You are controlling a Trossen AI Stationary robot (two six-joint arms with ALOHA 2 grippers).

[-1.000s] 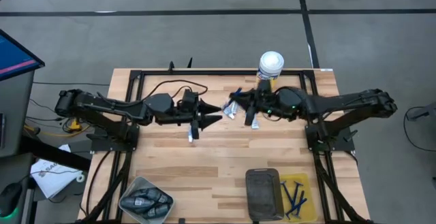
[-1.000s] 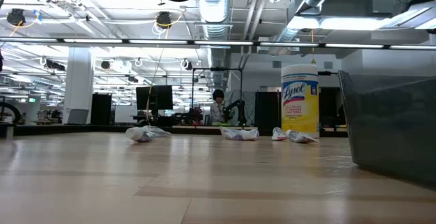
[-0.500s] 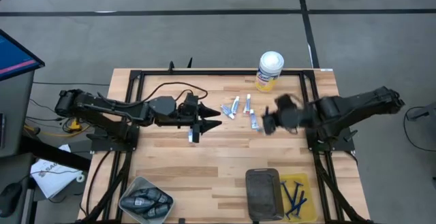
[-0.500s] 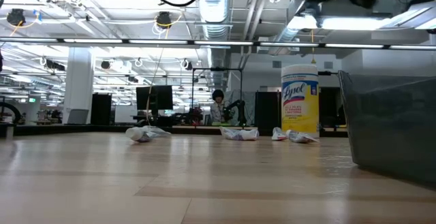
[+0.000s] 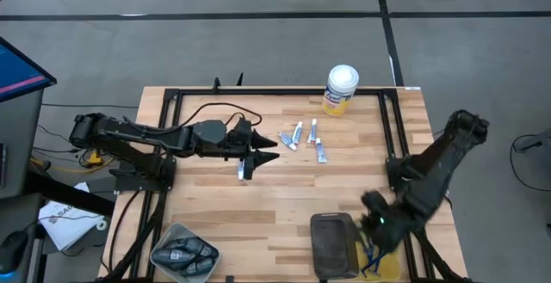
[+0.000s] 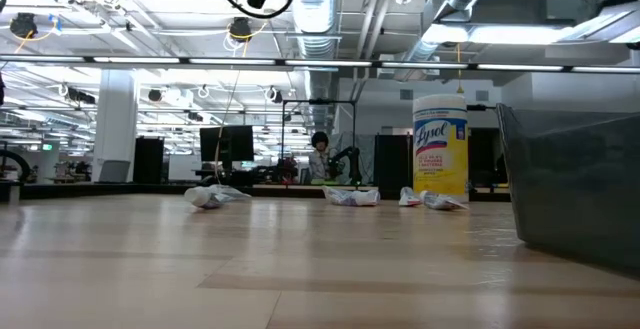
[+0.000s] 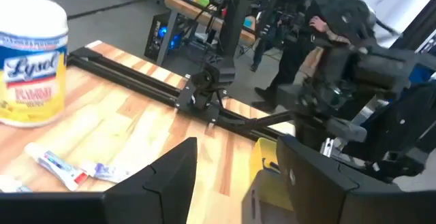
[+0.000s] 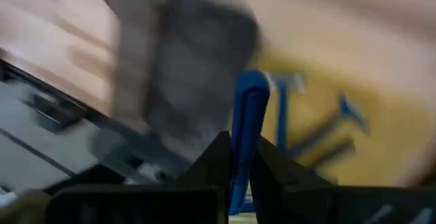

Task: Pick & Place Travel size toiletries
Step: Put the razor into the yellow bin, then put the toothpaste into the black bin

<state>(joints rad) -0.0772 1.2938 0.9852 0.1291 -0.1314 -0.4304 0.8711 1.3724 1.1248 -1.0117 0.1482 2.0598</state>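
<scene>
Several small white tubes (image 5: 299, 137) lie on the far middle of the table; one more tube (image 5: 243, 171) lies below my left gripper (image 5: 261, 150), which hovers open above the table's middle. In the low view the tubes (image 6: 350, 196) rest flat on the wood. My right gripper (image 5: 374, 224) is at the near right, above a yellow tray (image 5: 394, 231) that holds blue razors (image 5: 373, 250). It is shut on a blue razor (image 8: 248, 108). In the left wrist view my left gripper (image 7: 238, 183) stands half open over tubes (image 7: 65, 169). My right gripper holds the blue razor by its handle (image 8: 245, 149), pinched between the two fingers (image 8: 216, 161). The razor is lifted clear above the yellow tray (image 8: 381, 115), and its handle sticks out past the fingertips. Its head does not show.
A yellow canister with a white lid (image 5: 341, 89) stands at the far edge, tall in the low view (image 6: 440, 147). A dark grey tray (image 5: 333, 245) sits beside the yellow one at the near edge. A bin of dark grey pieces (image 5: 183, 254) is at the near left.
My right gripper has left the tubes at the far middle, swung toward the table's right edge and then quickly toward the near edge, ending above the yellow tray. The blue razor that lay among the tubes has gone with it. The tubes have stayed where they were.
</scene>
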